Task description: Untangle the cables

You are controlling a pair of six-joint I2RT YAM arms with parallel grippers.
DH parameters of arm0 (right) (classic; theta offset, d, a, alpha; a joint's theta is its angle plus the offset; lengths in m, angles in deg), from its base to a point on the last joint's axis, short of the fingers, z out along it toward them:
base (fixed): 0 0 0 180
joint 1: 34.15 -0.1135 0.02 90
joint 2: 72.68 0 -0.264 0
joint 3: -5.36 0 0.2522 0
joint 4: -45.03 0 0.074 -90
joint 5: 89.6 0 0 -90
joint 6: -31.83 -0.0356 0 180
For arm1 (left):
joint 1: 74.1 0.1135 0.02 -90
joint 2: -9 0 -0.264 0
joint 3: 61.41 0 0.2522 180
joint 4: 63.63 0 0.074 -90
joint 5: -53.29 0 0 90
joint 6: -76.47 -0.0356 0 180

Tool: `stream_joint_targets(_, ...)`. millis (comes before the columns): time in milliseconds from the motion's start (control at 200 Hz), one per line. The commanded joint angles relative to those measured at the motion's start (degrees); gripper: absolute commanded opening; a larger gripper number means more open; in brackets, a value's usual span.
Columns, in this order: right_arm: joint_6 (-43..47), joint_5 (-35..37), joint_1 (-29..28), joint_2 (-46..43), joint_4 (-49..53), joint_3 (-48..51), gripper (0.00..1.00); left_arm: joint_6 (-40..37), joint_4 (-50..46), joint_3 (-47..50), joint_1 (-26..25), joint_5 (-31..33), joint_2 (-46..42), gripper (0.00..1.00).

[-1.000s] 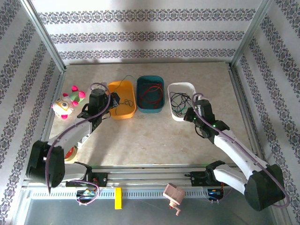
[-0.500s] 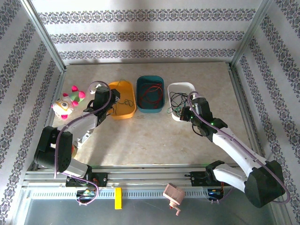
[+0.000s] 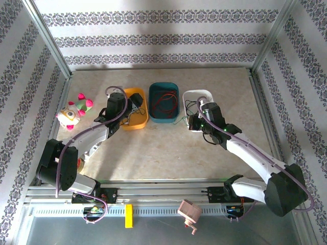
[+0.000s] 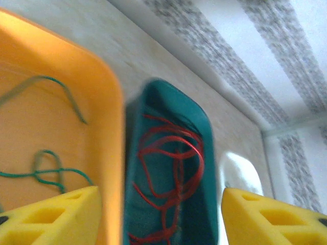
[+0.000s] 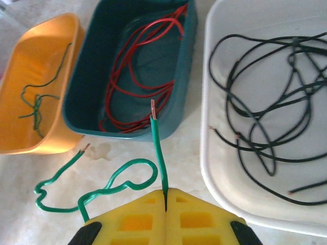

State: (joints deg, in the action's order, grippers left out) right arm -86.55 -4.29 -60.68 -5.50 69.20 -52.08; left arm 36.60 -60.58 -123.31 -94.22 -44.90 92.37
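Right tool (image 5: 166, 196) is clenched on a green wire (image 5: 159, 153), which is pinched near one end between the blocky yellow fingers (image 5: 199, 214). From the pinch the short end rises straight, and its bared copper tip is seen against the near wall of the teal tray (image 5: 82, 97). The long remainder hangs in loose curls above the table (image 5: 184, 163), just in front of the teal tray. Left tool (image 4: 158, 204) is released, its fingers spread wide. It is poised over the orange tray (image 4: 110, 102), which sits directly left of the teal tray.

Red wires (image 5: 125, 69) are coiled inside the teal tray, and thin green wires (image 5: 38, 99) are scattered in the orange one. Black wires (image 5: 245, 143) are tangled in the white tray (image 5: 212, 127), just right of the teal tray. All three trays are noted as glossy plastic with rounded corners. A plush toy (image 3: 73, 111) is noted well left of the teal tray, on the mottled beige table.
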Motion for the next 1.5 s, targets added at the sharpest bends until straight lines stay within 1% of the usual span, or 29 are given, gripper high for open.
stream_joint_targets(0, -1.56, -5.34, -0.89, 1.56, -3.28, -1.31, 0.06, -2.85, 6.92, 0.69, -1.14, -17.71, 1.45, 0.66)
stream_joint_targets(35, -2.03, -5.7, -0.97, 2.09, -3.72, -1.3, 0.06, -2.71, 8.57, 1.05, -1.52, -22.82, 2.61, 0.66)
stream_joint_targets(90, -2.76, -6.11, -1.16, 2.75, -4.5, -1.17, 0.06, -2.68, 9.06, 1.14, -2.14, -28.46, 4.27, 0.67)
stream_joint_targets(205, -4.36, -6.75, -1.32, 3.53, -6.19, -0.95, 0.06, -3.16, 9.75, 1.99, -3.06, -35.93, 6.63, 0.69)
stream_joint_targets(300, -5.19, -7.35, -1.34, 3.73, -6.85, -0.8, 0.06, -3.46, 11.25, 2.36, -4.29, -40.09, 8.69, 0.73)
stream_joint_targets(390, -5.6, -7.87, -1.32, 3.87, -7.34, -0.7, 0.06, -3.65, 12.98, 2.1, -5.61, -43.59, 11.17, 0.74)
stream_joint_targets(515, -5.65, -8.1, -1.43, 3.93, -7.33, -0.62, 0.06, -2.23, 17.99, 2.22, -7.05, -44.78, 13.66, 0.74)
stream_joint_targets(585, -5.85, -8.07, -1.51, 3.84, -7.34, -0.36, 0.06, -0.69, 21.7, 2.24, -7.66, -45.3, 14.67, 0.72)
stream_joint_targets(695, -6.09, -8.01, -1.77, 3.91, -7.39, 0.0, 0.06, -0.12, 24.01, 1.91, -8.02, -44.93, 15.2, 0.69)
stream_joint_targets(775, -6.07, -7.56, -1.8, 3.79, -7.3, 0.26, 0.06, -1.62, 23.48, 2.33, -8.01, -42.39, 13.85, 0.69)
stream_joint_targets(959, -6.93, -2.81, -1.79, 2.45, -6.64, 1.46, 0.06, -11.26, 13.16, 3.78, -7.92, -30.86, 5.53, 0.7)
stream_joint_targets(1059, -6.95, -1.75, -1.7, 2.24, -6.48, 1.76, 0.06, -14.9, 8.72, 4.01, -7.83, -27.78, 1.22, 0.71)
stream_joint_targets(1219, -7.17, -1.62, -1.69, 2.69, -6.58, 1.76, 0.06, -18.97, 1.77, 2.42, -7.75, -26.83, -1.96, 0.72)
stream_joint_targets(1309, -7.31, -2.36, -1.69, 3.11, -6.88, 1.58, 0.06, -20.11, -0.97, 1.02, -7.83, -27.59, -0.99, 0.72)
stream_joint_targets(1379, -7.31, -3.02, -1.69, 3.47, -7.12, 1.24, 0.06, -21.02, -2.4, 0.37, -8.32, -26.36, -0.12, 0.72)
stream_joint_targets(1494, -7.24, -3.94, -1.78, 3.9, -7.46, 0.38, 0.06, -22.35, -2.62, -0.46, -9.78, -26.22, 1.46, 0.72)
